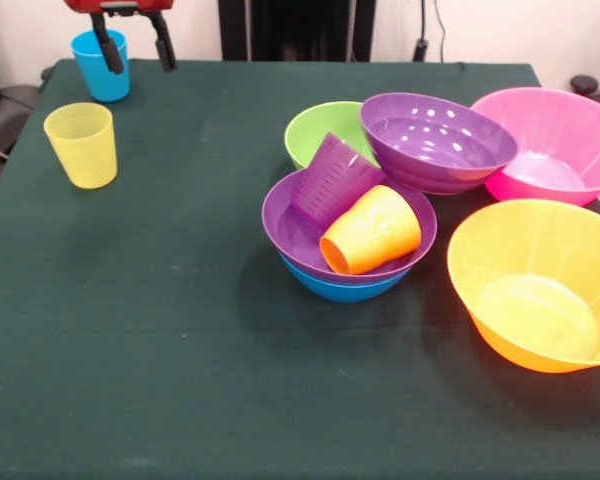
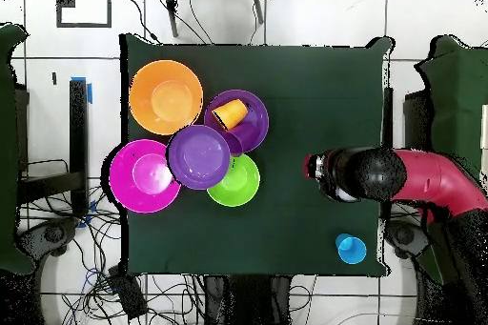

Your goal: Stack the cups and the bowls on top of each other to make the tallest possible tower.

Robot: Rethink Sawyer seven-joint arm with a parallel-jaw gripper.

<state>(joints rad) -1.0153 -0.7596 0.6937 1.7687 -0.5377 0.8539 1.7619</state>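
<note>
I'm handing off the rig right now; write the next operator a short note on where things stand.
Pincer: open, empty, raised near the yellow cup.
Yellow cup stands upright, alone.
Tower: purple bowl nested in blue bowl, with the purple cup and orange cup tipped inside.
Second purple bowl rests tilted over the green bowl.
Pink bowl and orange bowl are loose.
Left: nearly all stacking.

Cups you see: blue (image 1: 101, 64), yellow (image 1: 82, 144), orange (image 1: 372, 230), purple (image 1: 335, 178)
Bowls: two purple (image 1: 435, 141), green (image 1: 320, 130), blue (image 1: 345, 288), pink (image 1: 552, 140), orange (image 1: 535, 284)
Tabletop (image 1: 160, 330): dark green
Claw (image 1: 135, 42): black, red above
</note>
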